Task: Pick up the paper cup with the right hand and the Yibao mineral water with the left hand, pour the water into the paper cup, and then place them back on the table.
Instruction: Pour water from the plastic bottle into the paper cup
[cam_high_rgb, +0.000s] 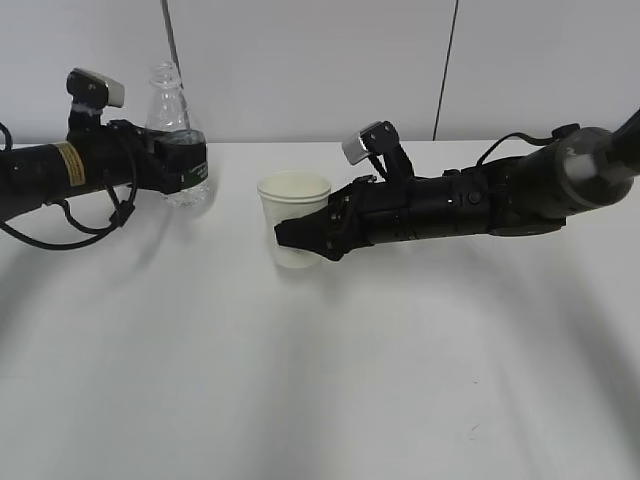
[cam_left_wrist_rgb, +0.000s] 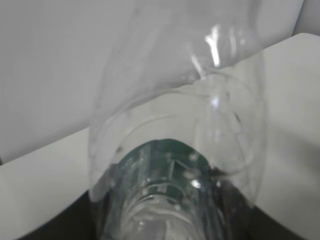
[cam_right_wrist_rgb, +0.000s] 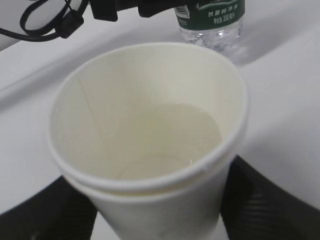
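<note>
A little above the plain white bench (cam_high_rgb: 330, 380), the small off-white paper cup with a rolled rim (cam_high_rgb: 294, 218) is held upright just left of the frame's middle in the exterior view. The right hand (cam_high_rgb: 300, 236), a black cylindrical arm with a silver-grey block near its wrist, reaches in from the right edge of the frame, and its black jaws are pinched on the cup's lower wall. In the right wrist view the cup (cam_right_wrist_rgb: 150, 145) fills the middle of the frame, mouth open toward the camera, with the dark jaws showing at both lower corners against its sides; a little clear water lies in its bottom.

The small clear plastic bottle of Yibao mineral water with a dark green label band (cam_high_rgb: 178, 135) is held up off the bench at the upper left of the exterior view, well apart from the cup. The left hand (cam_high_rgb: 190, 160), a black arm bearing a yellow sticker, comes in from the left edge, and its jaws are closed around the bottle at the label. The left wrist view shows the bottle (cam_left_wrist_rgb: 180, 165) pressed close to the lens, its green band low in the frame, with dark jaw parts at the bottom corners.
</note>
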